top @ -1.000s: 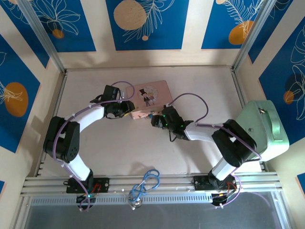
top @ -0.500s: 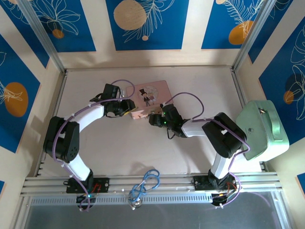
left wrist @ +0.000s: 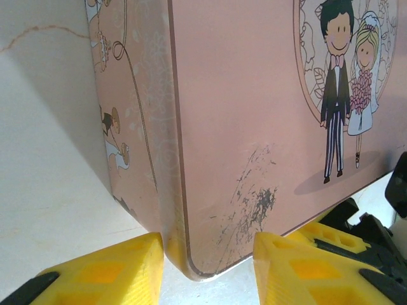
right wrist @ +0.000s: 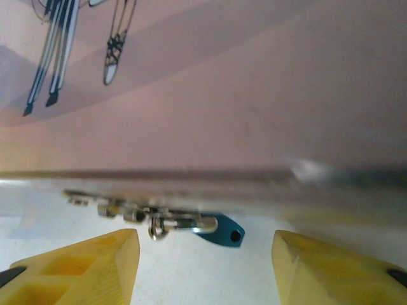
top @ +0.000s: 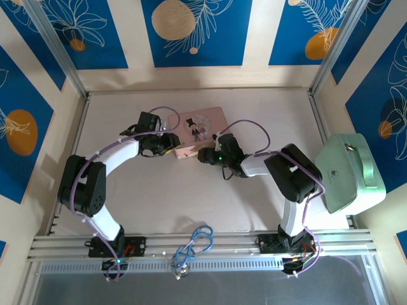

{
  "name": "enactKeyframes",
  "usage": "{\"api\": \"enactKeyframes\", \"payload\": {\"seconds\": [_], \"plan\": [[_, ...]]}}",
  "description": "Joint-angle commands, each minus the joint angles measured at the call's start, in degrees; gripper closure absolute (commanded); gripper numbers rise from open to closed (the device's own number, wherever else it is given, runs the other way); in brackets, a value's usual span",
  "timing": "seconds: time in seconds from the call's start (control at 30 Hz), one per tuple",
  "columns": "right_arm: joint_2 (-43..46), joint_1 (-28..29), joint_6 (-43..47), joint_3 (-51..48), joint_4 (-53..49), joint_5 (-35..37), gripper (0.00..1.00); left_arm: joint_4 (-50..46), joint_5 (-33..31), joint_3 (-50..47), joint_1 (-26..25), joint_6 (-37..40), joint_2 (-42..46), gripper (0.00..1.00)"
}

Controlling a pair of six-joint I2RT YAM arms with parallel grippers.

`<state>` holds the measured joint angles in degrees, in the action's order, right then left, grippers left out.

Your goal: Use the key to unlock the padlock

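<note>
The pink picture box (top: 202, 127) lies at the table's middle back. My left gripper (top: 170, 147) is shut on its near left corner: in the left wrist view the box's corner (left wrist: 210, 210) sits wedged between the yellow fingers (left wrist: 108, 273). My right gripper (top: 202, 154) is at the box's front wall, open. In the right wrist view the silvery padlock hangs under the box's front edge (right wrist: 203, 175), a little ahead of the gap between my open right gripper's (right wrist: 205, 254) fingers, with something small and blue by it. I cannot make out whether there is a key.
A mint-green case (top: 353, 171) stands at the table's right edge beside the right arm. A loop of blue cable (top: 194, 244) lies on the near rail. Bare table (top: 172, 197) stretches in front of the box.
My right gripper has moved left and closer to the box's front wall, its arm folding in. The left gripper and the box have stayed put.
</note>
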<state>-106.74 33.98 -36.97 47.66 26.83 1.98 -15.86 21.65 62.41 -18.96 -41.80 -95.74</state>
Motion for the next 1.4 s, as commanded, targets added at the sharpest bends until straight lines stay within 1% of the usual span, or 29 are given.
{"api": "enactKeyframes", "payload": {"seconds": [0.0,0.2,0.33,0.5,0.6,0.77,0.83,0.9,1.37], "plan": [[-2.4,0.6,2.4,2.5,-1.8,-1.6,0.43,-1.6,0.9,1.5,0.9,1.4,-0.5,0.60],[-4.6,0.5,3.6,3.5,-2.2,-1.5,0.45,-2.2,1.1,1.4,0.8,1.6,-0.4,0.61],[-4.9,0.6,4.2,3.7,-2.4,-3.6,0.53,-2.3,0.9,1.2,0.8,1.7,-0.3,0.62],[-3.2,0.9,3.9,2.3,-2.8,-4.0,0.61,-1.9,0.6,1.0,0.8,1.5,-0.5,0.62],[-2.0,1.0,3.0,1.2,-2.8,-4.1,0.62,-1.8,0.3,1.0,0.9,1.5,-0.9,0.62],[-2.2,1.4,3.0,1.5,-2.2,-6.5,0.62,-1.1,0.5,0.8,0.8,1.2,-1.4,0.63],[-2.4,1.6,3.0,2.0,-2.5,-6.5,0.65,-1.1,0.4,0.8,0.9,1.2,-1.4,0.63],[-2.7,1.6,2.7,2.3,-2.7,-6.3,0.71,-1.0,0.3,0.5,0.8,1.3,-1.4,0.63],[-2.9,1.1,1.0,2.6,-5.0,-6.0,1.00,0.0,0.2,-0.4,0.9,0.7,-1.2,0.64]]}}
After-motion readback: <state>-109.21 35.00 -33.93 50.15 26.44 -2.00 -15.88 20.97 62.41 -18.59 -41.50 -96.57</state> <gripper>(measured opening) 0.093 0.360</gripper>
